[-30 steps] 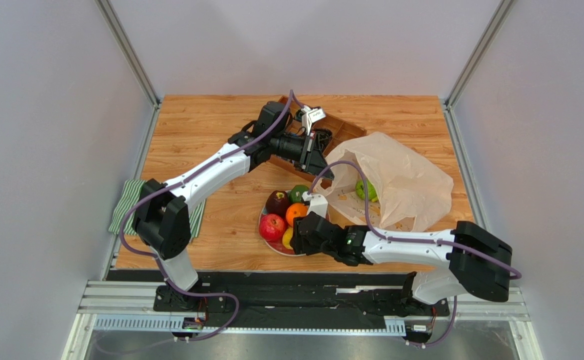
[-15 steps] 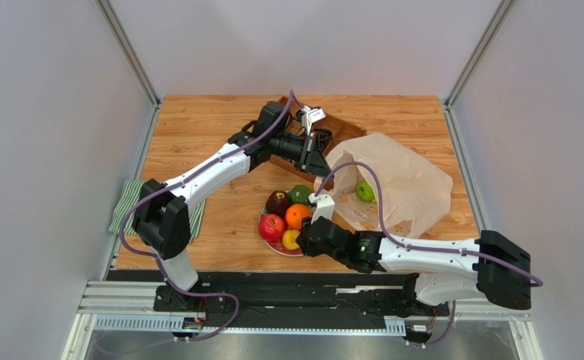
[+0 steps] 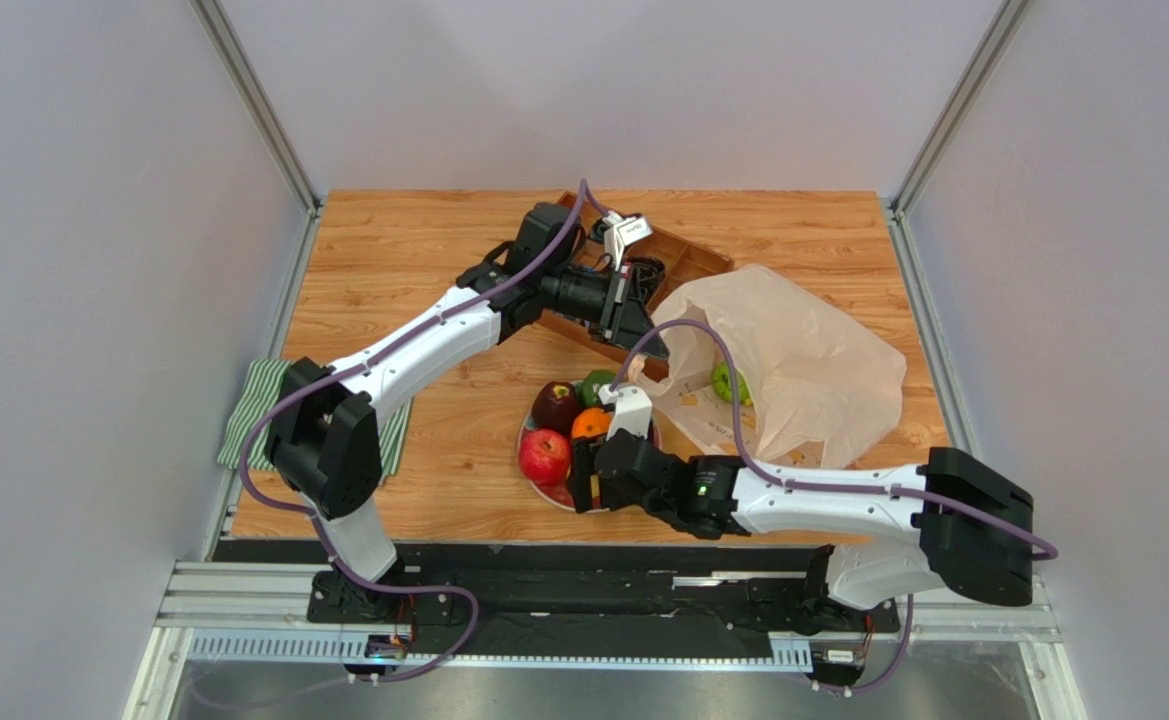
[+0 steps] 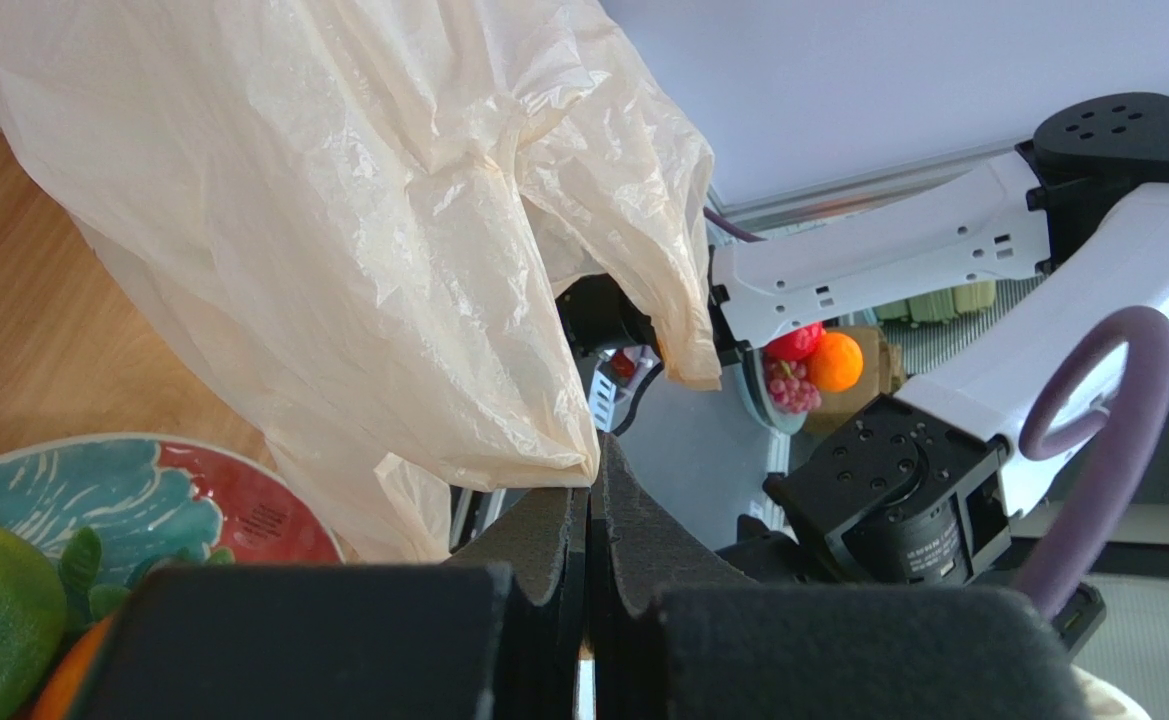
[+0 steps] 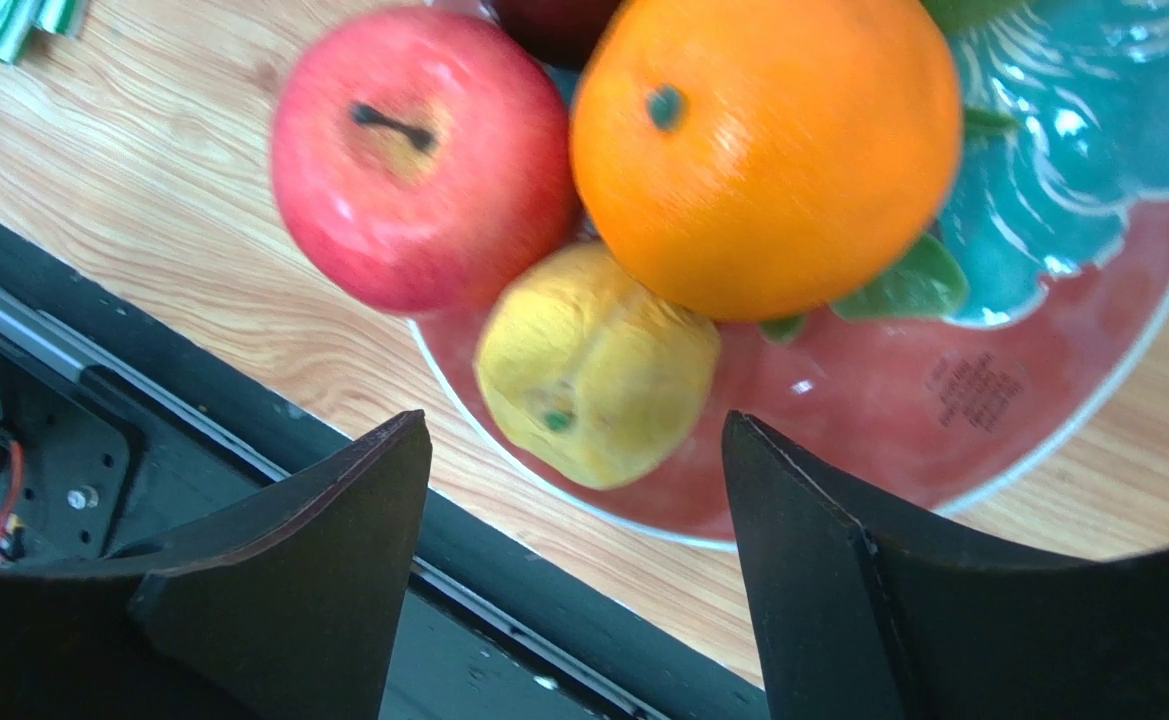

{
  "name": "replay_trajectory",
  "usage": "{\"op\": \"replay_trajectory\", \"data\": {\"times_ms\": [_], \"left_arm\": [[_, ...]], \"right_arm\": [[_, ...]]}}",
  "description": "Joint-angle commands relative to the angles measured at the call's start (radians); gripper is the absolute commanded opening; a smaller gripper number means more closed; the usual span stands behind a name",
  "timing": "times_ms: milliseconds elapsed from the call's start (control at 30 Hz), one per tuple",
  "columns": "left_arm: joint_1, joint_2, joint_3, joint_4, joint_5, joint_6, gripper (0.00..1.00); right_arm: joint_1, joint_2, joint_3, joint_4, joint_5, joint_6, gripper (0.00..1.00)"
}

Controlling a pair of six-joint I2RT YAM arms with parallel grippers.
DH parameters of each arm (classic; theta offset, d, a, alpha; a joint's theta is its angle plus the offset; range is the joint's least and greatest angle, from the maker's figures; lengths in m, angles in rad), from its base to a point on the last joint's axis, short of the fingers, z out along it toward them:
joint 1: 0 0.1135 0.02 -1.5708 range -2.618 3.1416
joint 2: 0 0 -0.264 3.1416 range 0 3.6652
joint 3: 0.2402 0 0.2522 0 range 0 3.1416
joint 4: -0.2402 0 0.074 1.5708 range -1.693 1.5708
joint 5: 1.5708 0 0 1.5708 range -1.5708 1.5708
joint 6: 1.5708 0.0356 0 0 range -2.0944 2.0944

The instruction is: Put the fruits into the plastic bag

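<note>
The right pincer (image 5: 575, 432) is released, its jaws spread wide. The small yellow fruit (image 5: 593, 368) lies in the gap just beyond its tips, and neither finger visibly touches it. Just past that fruit sit the orange (image 5: 763, 143) and the red apple (image 5: 417, 150), both pressed against it, all on the red-rimmed plate (image 5: 1064, 353). In the top view this pincer hangs over the plate's near edge. The dark red apple (image 3: 556, 402) and a green round fruit (image 3: 596, 386) lie on the far side of the plate.

The left pincer (image 4: 590, 468) is clenched, its jaws shut with a fold of the plastic bag (image 4: 350, 225) nipped between them. It holds the bag's rim up, just beyond the plate. The bag spreads away to the right of this pincer across the bench (image 3: 425, 255), and a second green fruit (image 3: 725, 383) shows through its film, inside. Behind the left pincer lies the wooden tray (image 3: 691, 261). A striped cloth (image 3: 249, 413) lies well apart, at the bench's left edge.
</note>
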Motion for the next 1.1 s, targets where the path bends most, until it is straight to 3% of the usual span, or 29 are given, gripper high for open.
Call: {"op": "replay_trajectory", "data": {"times_ms": [0, 633, 833, 1000, 1067], "left_arm": [[-0.001, -0.016, 0.024, 0.020, 0.017, 0.011, 0.00], [-0.001, -0.025, 0.025, 0.020, 0.020, 0.010, 0.00], [-0.001, -0.023, 0.027, 0.020, 0.022, 0.010, 0.00], [-0.002, -0.020, 0.025, 0.021, 0.021, 0.010, 0.00], [-0.001, -0.019, 0.025, 0.018, 0.021, 0.011, 0.00]], "right_arm": [[0.004, 0.038, 0.072, 0.027, 0.034, -0.009, 0.75], [0.004, 0.181, 0.142, -0.054, 0.066, 0.023, 0.74], [0.004, 0.156, 0.123, -0.048, 0.080, 0.017, 0.47], [0.031, 0.107, 0.067, -0.025, 0.095, -0.032, 0.36], [0.112, 0.028, 0.021, 0.068, 0.155, -0.105, 0.35]]}}
